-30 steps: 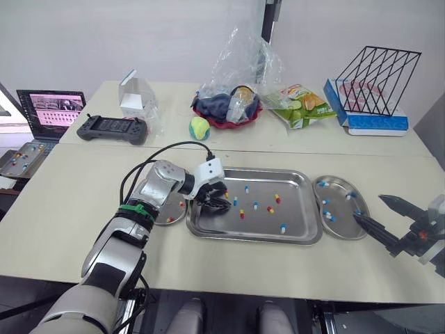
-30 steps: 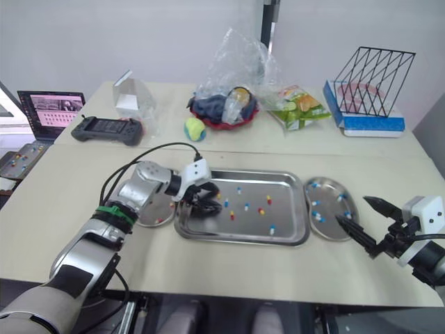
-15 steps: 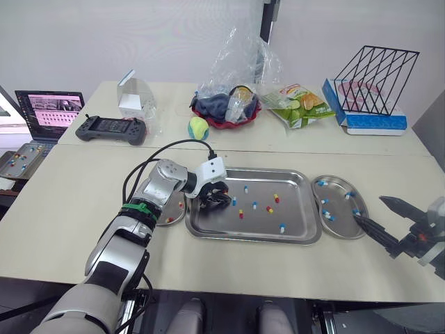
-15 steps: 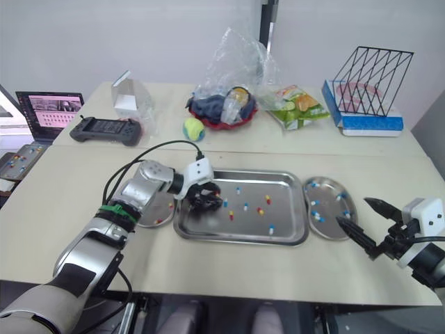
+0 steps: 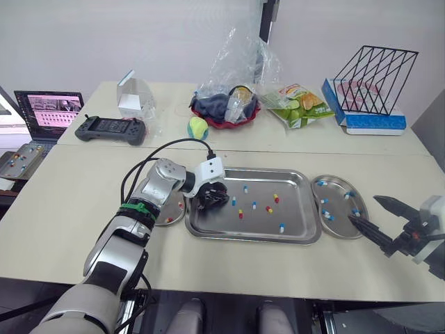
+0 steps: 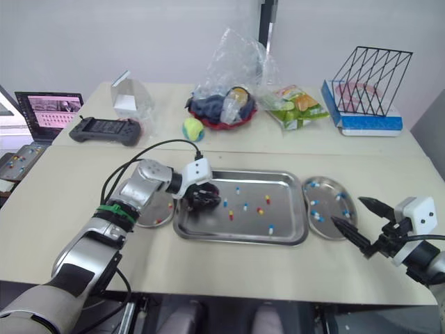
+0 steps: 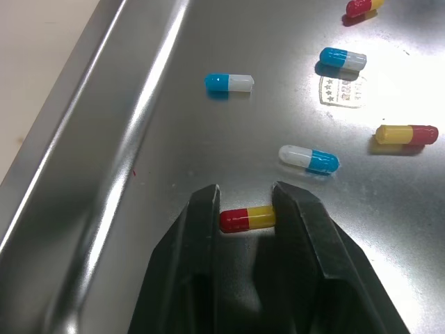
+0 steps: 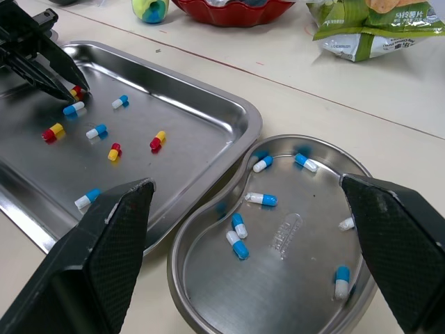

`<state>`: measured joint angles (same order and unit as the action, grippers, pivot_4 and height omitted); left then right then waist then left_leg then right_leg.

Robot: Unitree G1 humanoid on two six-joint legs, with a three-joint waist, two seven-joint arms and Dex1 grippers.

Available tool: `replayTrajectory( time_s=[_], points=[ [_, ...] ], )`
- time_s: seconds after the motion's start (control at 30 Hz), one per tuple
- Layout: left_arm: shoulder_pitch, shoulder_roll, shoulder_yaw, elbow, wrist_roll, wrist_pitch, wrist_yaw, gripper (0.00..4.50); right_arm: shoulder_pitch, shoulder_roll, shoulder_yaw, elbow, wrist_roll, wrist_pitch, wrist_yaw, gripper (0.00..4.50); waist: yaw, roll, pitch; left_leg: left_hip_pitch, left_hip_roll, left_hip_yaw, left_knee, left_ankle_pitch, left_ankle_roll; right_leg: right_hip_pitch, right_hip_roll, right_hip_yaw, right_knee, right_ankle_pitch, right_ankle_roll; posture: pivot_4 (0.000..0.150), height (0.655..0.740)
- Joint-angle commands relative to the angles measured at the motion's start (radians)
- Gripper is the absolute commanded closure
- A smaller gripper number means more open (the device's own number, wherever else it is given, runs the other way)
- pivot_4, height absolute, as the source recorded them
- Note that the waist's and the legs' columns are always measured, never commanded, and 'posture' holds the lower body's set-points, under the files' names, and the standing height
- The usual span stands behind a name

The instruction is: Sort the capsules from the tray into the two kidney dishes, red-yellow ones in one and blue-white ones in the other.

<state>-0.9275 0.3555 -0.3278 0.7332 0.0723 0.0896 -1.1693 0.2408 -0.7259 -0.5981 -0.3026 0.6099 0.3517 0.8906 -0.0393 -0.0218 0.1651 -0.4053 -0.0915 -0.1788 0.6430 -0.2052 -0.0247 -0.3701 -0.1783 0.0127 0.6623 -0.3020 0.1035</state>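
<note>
Your counter [image 5: 69, 209] has a tray [image 5: 292, 186] in the middle. Your left claw [image 7: 245, 196] is down in the tray, nearly together, pinching a red-yellow capsule [image 7: 247, 218] by its ends on the tray floor. Your right claw [image 6: 348, 210] is wide apart, holding nothing, just beside the dish [image 8: 306, 278] of blue-white capsules [image 8: 263, 199].

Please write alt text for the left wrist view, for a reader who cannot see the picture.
The left gripper has its jaws against both ends of a red-yellow capsule lying on the floor of the steel tray, near its sloped wall. Beyond it lie three blue-white capsules and two more red-yellow ones.
</note>
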Motion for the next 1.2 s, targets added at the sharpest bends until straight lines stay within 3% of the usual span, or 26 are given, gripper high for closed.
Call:
replayTrajectory(
  time_s=[0.03, 0.47, 0.63, 0.8, 1.2],
  points=[
    [0.003, 0.007, 0.018, -0.031, -0.007, 0.001, 0.002, 4.1, -0.013, -0.007, -0.008, -0.006, 0.0, -0.021, 0.001, 0.0, 0.0, 0.0, 0.0, 0.0, 0.0, 0.0, 0.0, 0.0, 0.0, 0.0, 0.0, 0.0, 0.0, 0.0, 0.0, 0.15, 0.7391],
    [-0.017, 0.042, 0.121, -0.185, -0.12, 0.172, -0.037, 4.1, -0.027, -0.017, -0.007, 0.006, 0.003, -0.012, 0.013, 0.0, -0.001, 0.0, 0.0, 0.0, 0.0, 0.0, 0.0, 0.0, 0.0, 0.0, 0.0, 0.0, 0.0, 0.0, 0.0, 0.15, 0.7391],
    [0.027, 0.255, 0.229, -0.283, -0.151, 0.226, -0.049, 4.1, -0.084, -0.035, 0.036, 0.034, 0.002, -0.002, 0.028, 0.0, -0.026, 0.0, 0.0, 0.0, 0.001, 0.0, 0.0, 0.0, 0.0, -0.002, 0.001, 0.0, 0.001, 0.0, 0.0, 0.15, 0.7391],
    [0.1, 0.336, 0.256, -0.299, -0.155, 0.243, -0.02, 4.1, -0.118, -0.048, 0.063, 0.065, -0.004, -0.006, 0.045, 0.0, -0.019, 0.002, -0.001, 0.002, 0.0, 0.0, -0.001, 0.0, 0.001, 0.0, 0.0, 0.0, 0.001, 0.0, 0.0, 0.15, 0.7391],
    [0.219, 0.353, 0.234, -0.27, -0.133, 0.177, 0.026, 4.1, -0.186, -0.069, 0.104, 0.11, -0.016, -0.006, 0.074, 0.0, -0.005, 0.001, -0.001, 0.001, 0.0, -0.001, 0.001, 0.0, 0.0, 0.0, 0.0, 0.0, 0.001, 0.0, 0.0, 0.15, 0.7391]
  ],
)
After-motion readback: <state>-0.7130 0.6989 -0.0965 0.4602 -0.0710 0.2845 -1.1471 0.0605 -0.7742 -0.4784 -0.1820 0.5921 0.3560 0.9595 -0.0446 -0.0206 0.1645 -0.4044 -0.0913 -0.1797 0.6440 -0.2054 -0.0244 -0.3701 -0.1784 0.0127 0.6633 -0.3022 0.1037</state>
